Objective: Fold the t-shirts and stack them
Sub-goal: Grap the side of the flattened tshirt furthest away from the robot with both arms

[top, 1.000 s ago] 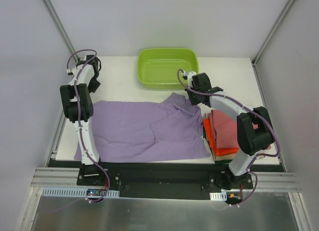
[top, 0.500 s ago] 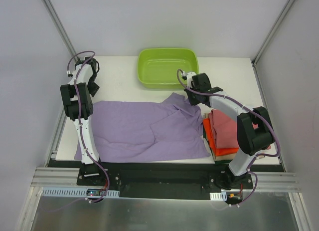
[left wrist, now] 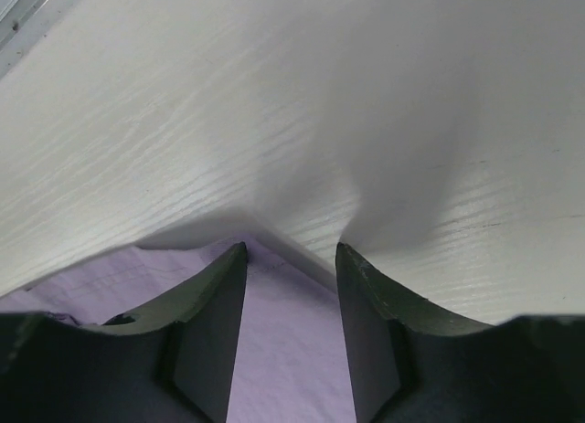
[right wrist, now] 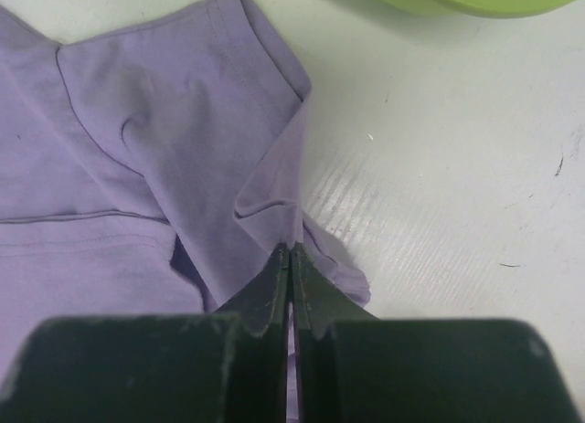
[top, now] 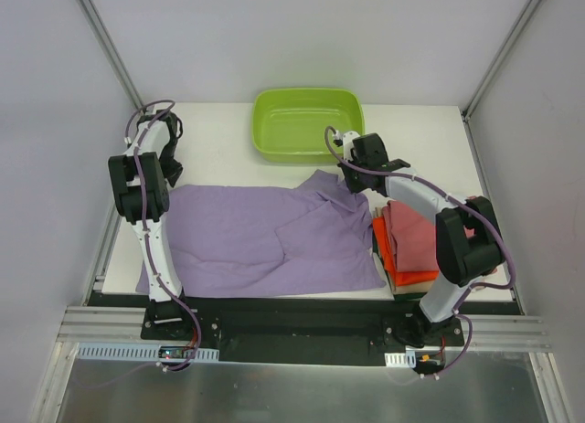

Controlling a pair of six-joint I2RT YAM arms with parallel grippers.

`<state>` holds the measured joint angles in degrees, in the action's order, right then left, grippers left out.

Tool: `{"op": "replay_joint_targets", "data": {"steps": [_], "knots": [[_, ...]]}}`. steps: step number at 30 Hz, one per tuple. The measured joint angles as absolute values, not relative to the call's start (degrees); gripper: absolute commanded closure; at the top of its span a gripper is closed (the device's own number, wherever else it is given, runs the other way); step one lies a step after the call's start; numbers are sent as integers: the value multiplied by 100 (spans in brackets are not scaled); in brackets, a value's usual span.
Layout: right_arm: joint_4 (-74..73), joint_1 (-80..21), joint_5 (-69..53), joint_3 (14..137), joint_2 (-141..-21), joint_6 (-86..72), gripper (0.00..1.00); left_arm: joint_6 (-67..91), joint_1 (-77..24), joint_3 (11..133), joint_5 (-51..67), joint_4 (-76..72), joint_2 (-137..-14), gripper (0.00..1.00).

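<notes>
The lilac t-shirt (top: 265, 236) lies spread on the tabletop (top: 219, 144), just in front of the green tub (top: 308, 123). The right hand (right wrist: 291, 249) is clamped on a fold of it nearest the tub. The left hand (left wrist: 290, 248) straddles a corner left of the tub with its jaws apart, probably preparing a two-point lift for folding.

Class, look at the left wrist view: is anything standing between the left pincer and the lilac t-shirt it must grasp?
Nothing visible does. The left pincer hangs open with its fingers either side of a corner of the lilac cotton t-shirt, and only the bare white wooden table lies beyond it.
</notes>
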<state>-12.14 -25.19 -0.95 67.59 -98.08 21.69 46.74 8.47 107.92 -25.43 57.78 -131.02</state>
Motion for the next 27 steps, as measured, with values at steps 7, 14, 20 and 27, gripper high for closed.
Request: {"op": "replay_joint_targets", "data": {"steps": [7,14,20,27], "knots": [[-1214,-2519,-104,6759,-9743,2185,99,4633,847,10785,-2401,5852,-13126,85],[-1194,-2519,-123,6759,-9706,2191,99,4578,847,10700,-2318,5896,-13133,100],[-1170,-2519,-156,6759,-9699,2213,99,4591,847,10339,-2469,5789,-12903,100],[-1157,-2519,-143,6882,-9701,2211,99,4407,847,10007,-2053,5356,-12407,100]]}}
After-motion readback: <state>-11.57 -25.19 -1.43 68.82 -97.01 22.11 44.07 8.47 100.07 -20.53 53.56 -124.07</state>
